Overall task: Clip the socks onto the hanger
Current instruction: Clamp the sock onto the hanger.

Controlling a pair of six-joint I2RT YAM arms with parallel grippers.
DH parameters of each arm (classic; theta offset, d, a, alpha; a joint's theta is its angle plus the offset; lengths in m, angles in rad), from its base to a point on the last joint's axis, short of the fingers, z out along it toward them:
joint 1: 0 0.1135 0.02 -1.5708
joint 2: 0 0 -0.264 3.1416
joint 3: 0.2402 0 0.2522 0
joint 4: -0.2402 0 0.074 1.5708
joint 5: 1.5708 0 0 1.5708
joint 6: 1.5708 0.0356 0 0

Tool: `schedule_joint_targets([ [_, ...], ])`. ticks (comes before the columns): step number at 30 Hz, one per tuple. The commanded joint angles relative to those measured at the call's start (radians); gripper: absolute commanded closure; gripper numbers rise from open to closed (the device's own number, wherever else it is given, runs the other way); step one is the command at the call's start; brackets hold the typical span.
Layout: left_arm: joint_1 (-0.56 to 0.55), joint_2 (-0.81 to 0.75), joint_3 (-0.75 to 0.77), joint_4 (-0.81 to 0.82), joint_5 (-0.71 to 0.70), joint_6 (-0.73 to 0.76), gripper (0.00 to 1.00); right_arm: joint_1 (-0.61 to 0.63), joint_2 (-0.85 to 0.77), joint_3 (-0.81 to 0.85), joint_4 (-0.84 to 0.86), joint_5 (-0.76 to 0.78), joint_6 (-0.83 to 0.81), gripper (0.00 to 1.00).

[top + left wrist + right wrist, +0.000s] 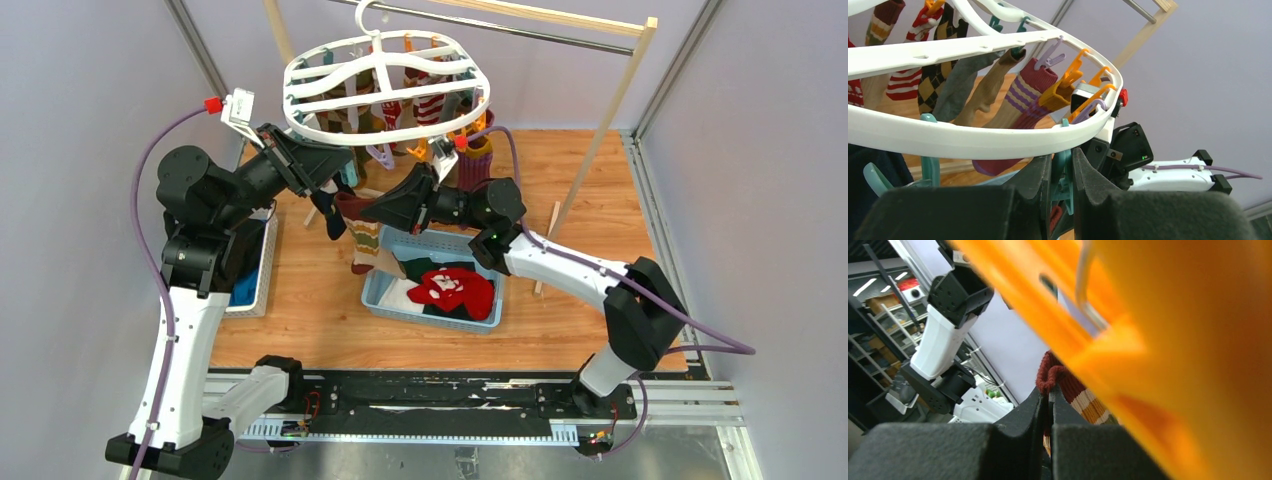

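The white oval hanger hangs from the metal bar with several socks clipped under it. My left gripper is shut on a teal peg just under the hanger's near rim. My right gripper is shut on the dark red cuff of a striped sock, which hangs below it; the cuff shows between the fingers in the right wrist view. A blurred orange peg fills the right of that view. More socks, one red with white pattern, lie in the basket.
A light blue basket sits on the wooden table under the grippers. A white bin with blue and black cloth stands at the left by the left arm. The wooden-posted rail stands at the back right.
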Motion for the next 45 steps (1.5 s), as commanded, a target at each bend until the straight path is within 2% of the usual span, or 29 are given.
schedule_joint_targets([
  [1, 0.001, 0.001, -0.012, 0.023, 0.055, -0.011, 0.99, -0.034, 0.042, 0.064, 0.189, -0.077, 0.147, 1.00],
  [5, 0.001, 0.002, -0.017, 0.026, 0.064, -0.011, 1.00, -0.049, 0.074, 0.087, 0.260, -0.087, 0.208, 1.00],
  [19, 0.001, 0.007, -0.020, 0.032, 0.092, -0.019, 1.00, -0.073, 0.123, 0.125, 0.329, -0.050, 0.285, 1.00],
  [27, 0.001, 0.005, -0.028, 0.043, 0.110, -0.024, 1.00, -0.070, 0.182, 0.109, 0.497, 0.032, 0.389, 1.00],
  [45, 0.001, 0.015, -0.017, 0.056, 0.138, -0.043, 1.00, -0.061, 0.195, 0.122, 0.529, 0.121, 0.420, 1.00],
])
